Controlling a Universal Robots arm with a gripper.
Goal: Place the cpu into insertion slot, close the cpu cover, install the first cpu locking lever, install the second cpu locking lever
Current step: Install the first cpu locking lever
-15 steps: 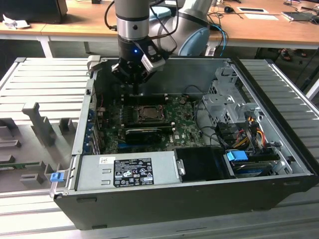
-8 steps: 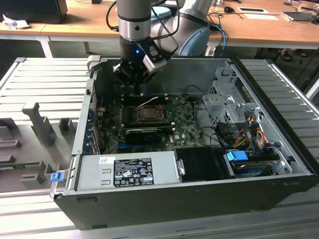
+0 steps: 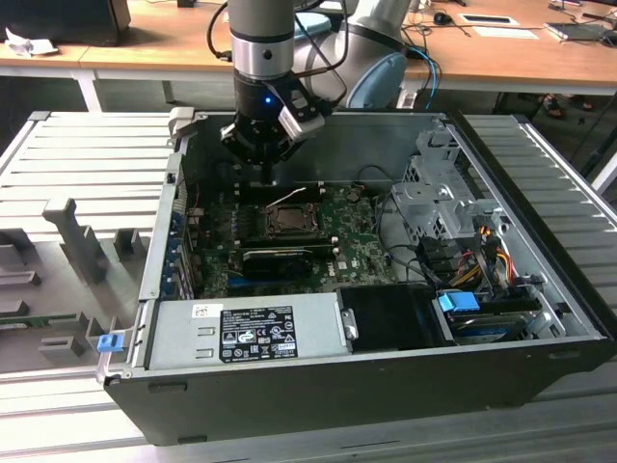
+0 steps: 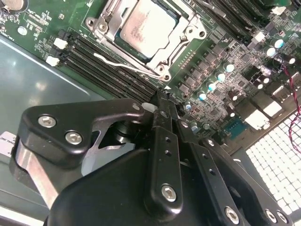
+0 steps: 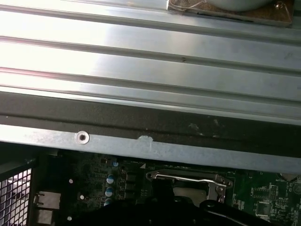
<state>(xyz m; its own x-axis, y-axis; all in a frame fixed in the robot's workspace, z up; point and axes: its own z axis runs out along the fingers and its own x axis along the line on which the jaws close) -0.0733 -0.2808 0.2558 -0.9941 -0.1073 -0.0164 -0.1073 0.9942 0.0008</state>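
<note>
Gripper (image 4: 160, 101) closed and empty, hovering beside memory slots (image 4: 103, 59), cpu (image 4: 148, 26) seated within cpu cover (image 4: 112, 26), black card (image 3: 289, 258) nearby

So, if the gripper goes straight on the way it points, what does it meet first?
The gripper would probably meet the board just beside the cpu cover, near the memory slots, not the cpu. Depth is hard to judge.
</note>
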